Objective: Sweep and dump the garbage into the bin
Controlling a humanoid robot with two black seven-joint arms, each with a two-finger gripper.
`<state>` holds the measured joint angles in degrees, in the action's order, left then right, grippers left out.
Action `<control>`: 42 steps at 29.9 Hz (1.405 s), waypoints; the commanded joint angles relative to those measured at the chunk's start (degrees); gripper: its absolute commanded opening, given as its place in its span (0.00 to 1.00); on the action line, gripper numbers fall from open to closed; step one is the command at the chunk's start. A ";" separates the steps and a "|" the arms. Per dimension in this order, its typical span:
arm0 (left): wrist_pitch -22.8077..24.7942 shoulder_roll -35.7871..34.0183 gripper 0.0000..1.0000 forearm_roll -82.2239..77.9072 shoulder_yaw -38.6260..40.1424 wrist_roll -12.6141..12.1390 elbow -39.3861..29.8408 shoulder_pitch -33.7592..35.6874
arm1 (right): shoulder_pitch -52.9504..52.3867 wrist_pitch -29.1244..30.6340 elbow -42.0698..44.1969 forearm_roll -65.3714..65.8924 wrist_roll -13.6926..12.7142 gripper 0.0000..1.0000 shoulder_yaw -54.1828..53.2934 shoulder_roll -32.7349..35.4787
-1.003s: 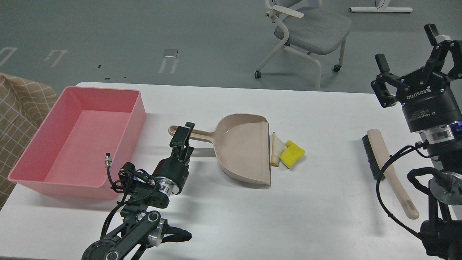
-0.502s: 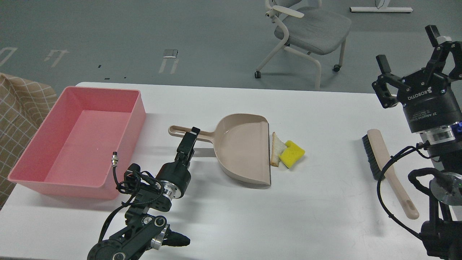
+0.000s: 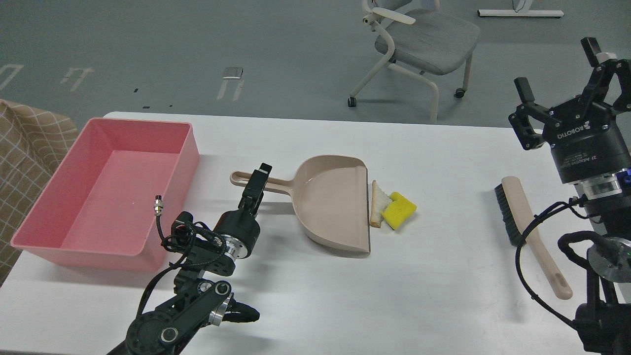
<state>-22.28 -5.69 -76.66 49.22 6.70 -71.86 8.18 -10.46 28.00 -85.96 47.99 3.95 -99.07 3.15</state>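
The bread slice (image 3: 377, 204) and the yellow sponge (image 3: 400, 210) lie touching each other on the white table, right at the open lip of the beige dustpan (image 3: 330, 207). The dustpan's handle (image 3: 281, 184) points left. My left gripper (image 3: 260, 178) hovers at that handle, pointing away from me; its fingers overlap in a dark sliver and I cannot tell them apart. The pink bin (image 3: 190, 148) stands at the left and holds nothing. My right gripper (image 3: 559, 74) is raised at the far right, fingers wide apart and empty.
A brush (image 3: 530, 224) with black bristles and a beige handle lies on the table at the right, below my right gripper. A grey wheeled chair (image 3: 424, 39) stands on the floor behind the table. A checked cloth (image 3: 24, 148) lies left of the bin.
My left arm has shifted to the right and its gripper has swung more upright, staying over the dustpan handle. The right gripper has barely moved. The garbage and dustpan have not moved.
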 commanded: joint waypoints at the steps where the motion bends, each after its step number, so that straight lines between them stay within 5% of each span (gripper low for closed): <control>1: 0.04 0.15 0.96 0.01 0.09 0.24 0.76 0.17 | 0.00 0.00 0.00 0.00 0.00 1.00 -0.08 0.01; 15: -2.42 0.86 0.94 0.63 -2.02 1.47 5.33 3.24 | 0.35 0.00 -0.08 0.00 0.00 1.00 -0.08 0.45; 25: -2.42 0.86 0.45 0.63 -2.11 1.56 5.42 3.77 | 0.35 0.00 -0.08 0.00 0.00 1.00 -0.08 0.71; 32: -2.42 0.77 0.43 0.63 -2.11 1.47 5.42 3.68 | 0.44 0.00 -0.17 0.00 0.00 1.00 -0.08 0.71; 42: -2.42 0.77 0.11 0.54 -2.90 1.47 5.42 3.15 | 0.44 0.00 -0.08 0.00 0.00 1.00 -0.08 0.71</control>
<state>-24.70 -4.97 -76.02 46.40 8.16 -66.44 11.68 -10.02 28.00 -86.11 47.99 3.95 -99.15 3.87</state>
